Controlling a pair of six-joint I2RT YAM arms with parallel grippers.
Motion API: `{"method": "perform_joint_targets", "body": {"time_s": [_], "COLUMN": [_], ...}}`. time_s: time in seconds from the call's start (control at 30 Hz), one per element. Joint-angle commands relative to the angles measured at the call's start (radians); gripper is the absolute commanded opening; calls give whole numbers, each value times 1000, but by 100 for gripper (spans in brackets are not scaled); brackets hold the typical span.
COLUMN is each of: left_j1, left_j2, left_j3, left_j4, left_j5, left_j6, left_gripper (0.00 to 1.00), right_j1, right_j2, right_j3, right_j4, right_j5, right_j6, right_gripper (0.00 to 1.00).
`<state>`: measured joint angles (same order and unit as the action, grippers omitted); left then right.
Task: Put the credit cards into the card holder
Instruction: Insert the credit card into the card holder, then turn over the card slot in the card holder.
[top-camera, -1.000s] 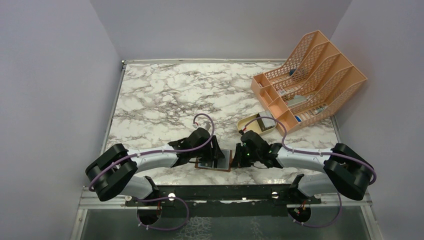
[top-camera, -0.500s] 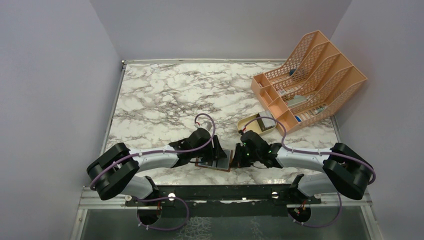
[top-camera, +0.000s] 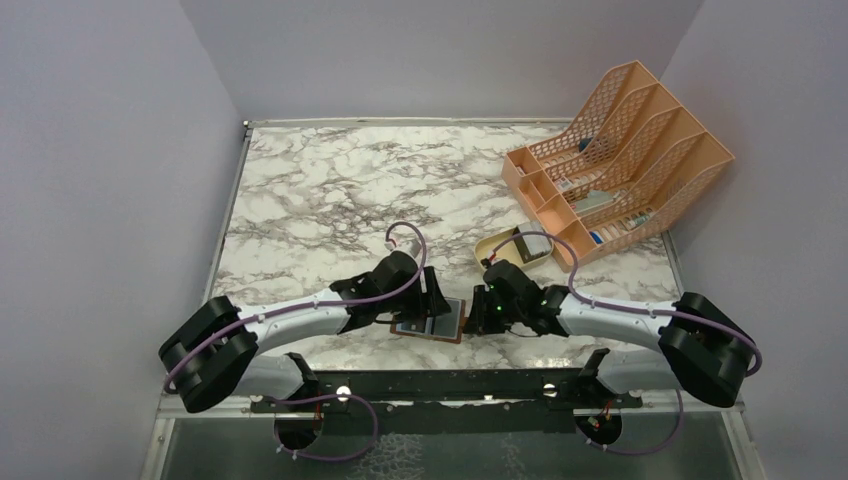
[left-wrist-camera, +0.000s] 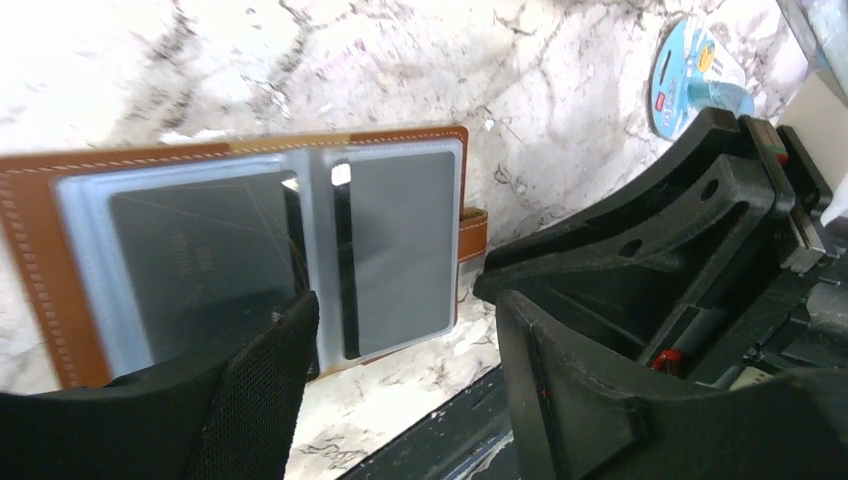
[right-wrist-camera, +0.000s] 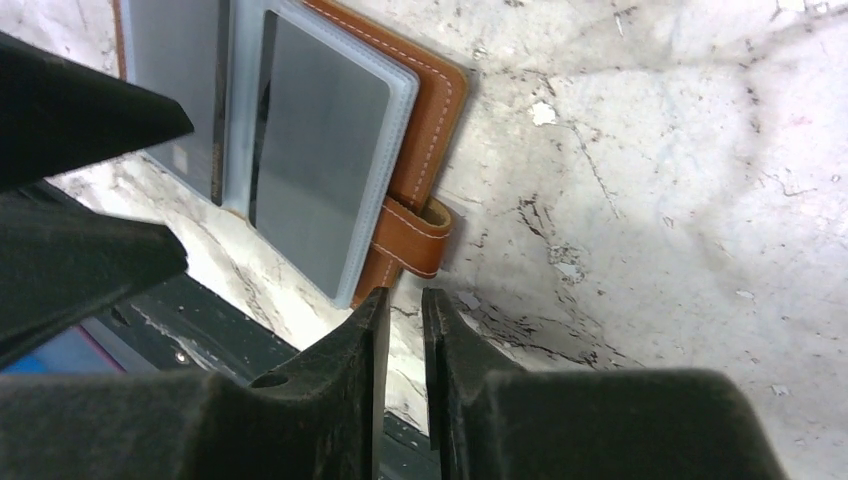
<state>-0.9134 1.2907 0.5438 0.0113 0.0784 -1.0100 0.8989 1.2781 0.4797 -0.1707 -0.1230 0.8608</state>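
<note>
The card holder (top-camera: 432, 324) lies open and flat near the table's front edge, between my two grippers. It is brown leather (left-wrist-camera: 40, 260) with clear sleeves. A dark credit card (left-wrist-camera: 200, 265) sits in one sleeve and a grey credit card (left-wrist-camera: 397, 250) in the sleeve beside it. My left gripper (left-wrist-camera: 405, 300) hovers just above the holder, open, with nothing between its fingers. My right gripper (right-wrist-camera: 404, 295) stands at the holder's snap strap (right-wrist-camera: 415, 235). Its jaws are a narrow slit apart, and only marble shows between them.
An orange mesh file rack (top-camera: 620, 150) stands at the back right, with a tan oval tray (top-camera: 510, 248) in front of it. A blue-and-clear packet (left-wrist-camera: 695, 75) lies beyond the right gripper. The black mounting rail (top-camera: 440, 385) runs just below the holder.
My right jaws have parted slightly beside the strap. The left jaws have widened a little. Both elbows have swung slightly outward; the holder has stayed put.
</note>
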Motion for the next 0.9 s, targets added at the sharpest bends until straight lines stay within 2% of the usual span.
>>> {"method": "perform_joint_targets", "body": {"time_s": [0.0,0.23,0.37,0.6,0.87], "left_j1": [54,196,262,323,341], "left_j2": [-56,-126,-147,-145,-178], "left_j3": [27,-28,-73,-134,-174], "left_j4": [-109,-130,-75,41,70], "left_j5": [-40,36,142,280,292], "left_j6": [67,108,95,50,37], "left_gripper": [68,71,72,72,72], "right_j1": [8,28,45,88,109], "right_j2": [-33,-17,23,159,297], "right_j3": [48,100,146,279,368], "right_j4": [-27,-2,29,16,-17], "right_j5": [21,0,-8,4,26], "right_j6": [12,34,55,86,102], "right_gripper": [21,22,21,21,20]}}
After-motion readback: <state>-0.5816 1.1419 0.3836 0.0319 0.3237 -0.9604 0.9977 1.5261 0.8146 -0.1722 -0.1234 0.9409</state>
